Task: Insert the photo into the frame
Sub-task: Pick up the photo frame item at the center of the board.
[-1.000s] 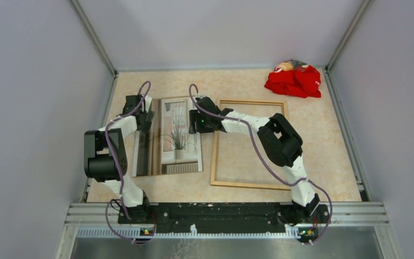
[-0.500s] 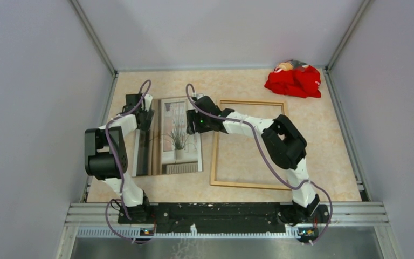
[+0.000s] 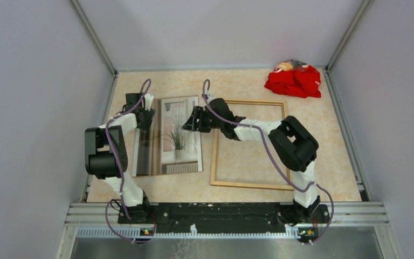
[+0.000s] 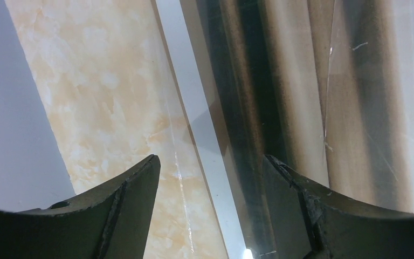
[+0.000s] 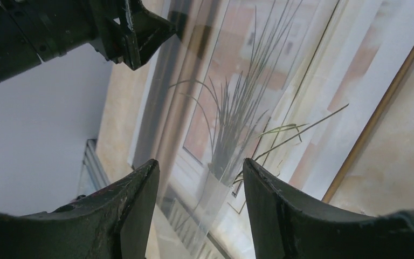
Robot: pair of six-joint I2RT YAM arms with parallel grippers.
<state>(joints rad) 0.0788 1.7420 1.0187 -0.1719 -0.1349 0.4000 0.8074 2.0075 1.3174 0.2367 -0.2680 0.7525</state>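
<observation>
Arm bases sit at near edge of table [image 3: 329, 167]. Just beyond them, L of centre, the photo [image 3: 172, 137] lies flat, picture side up, long sides running near-to-far: radiator end nearest, top of window farthest. The frame [image 3: 248, 184] lies flat just beside it on the R, w/ a thin strip of table btwn the two and bare table showing thru its opening.

Farther in, the right gripper [image 3: 188, 122] reaches over the frame's far-L corner and hangs above the photo's R half, approx level w/ the plant's leaves. Wrist view: jaws apart at a medium gap, nothing btwn them. The plant pot shows in the gap beyond the fingers [image 5: 135, 216], and the frame's L rail runs past on the R. Height over the print: can't tell.

The left gripper [image 3: 145, 117] is at the photo's L edge, far part. Wrist view: jaws wide, straddling the white border. One finger [image 4: 132, 199] is over bare table, the other over the dark curtain area of the print. Whether the tips touch sheet or table: can't tell. Nothing gripped.

Far R corner: red cloth [image 3: 294, 81], bunched, well apart from photo, frame and both grippers.
</observation>
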